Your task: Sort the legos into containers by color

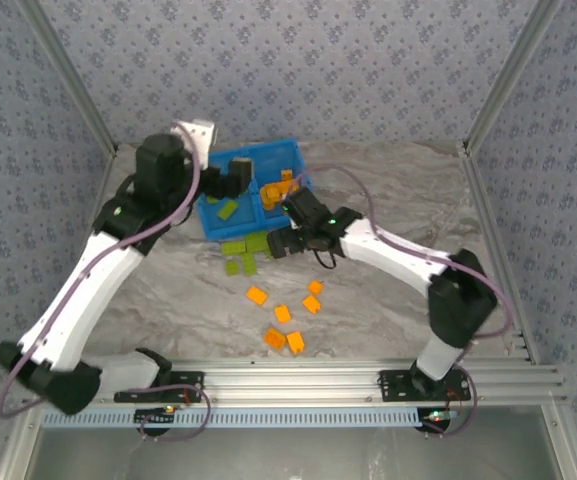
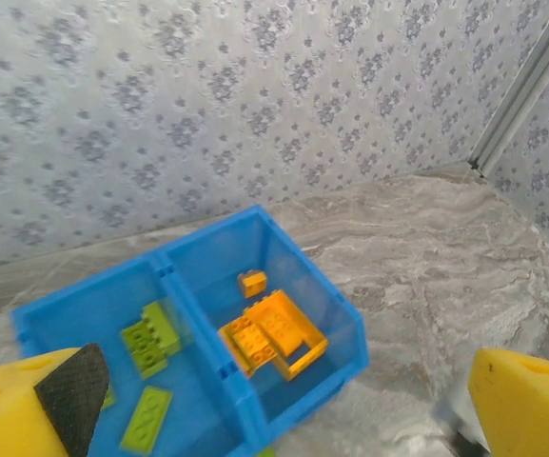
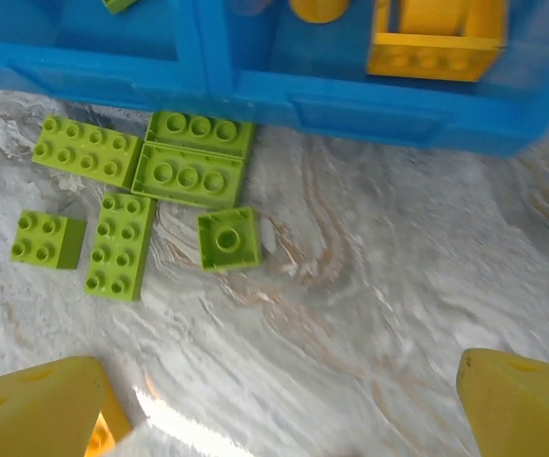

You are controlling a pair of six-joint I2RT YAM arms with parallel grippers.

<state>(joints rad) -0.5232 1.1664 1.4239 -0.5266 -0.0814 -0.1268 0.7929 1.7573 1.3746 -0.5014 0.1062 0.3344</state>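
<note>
The blue bin [image 1: 268, 158] has two containers side by side. In the left wrist view its left compartment [image 2: 93, 305] holds lime green legos [image 2: 148, 341] and its right compartment holds orange legos [image 2: 272, 333]. My left gripper [image 2: 274, 419] hangs open above the bin with nothing between its yellow fingers [image 2: 531, 405]. It stands over the left compartment [image 1: 230, 183]. My right gripper [image 3: 284, 409] is open and empty, low over the table just in front of the bin [image 3: 350, 109]. Several green legos [image 3: 188, 174] lie ahead of it. Several orange legos [image 1: 282, 313] lie nearer the arm bases.
The green legos on the table [image 1: 243, 250] lie against the bin's near wall. The right arm's forearm [image 1: 398, 250] stretches across the table's right half. Patterned walls and metal posts [image 1: 498, 90] enclose the marbled table.
</note>
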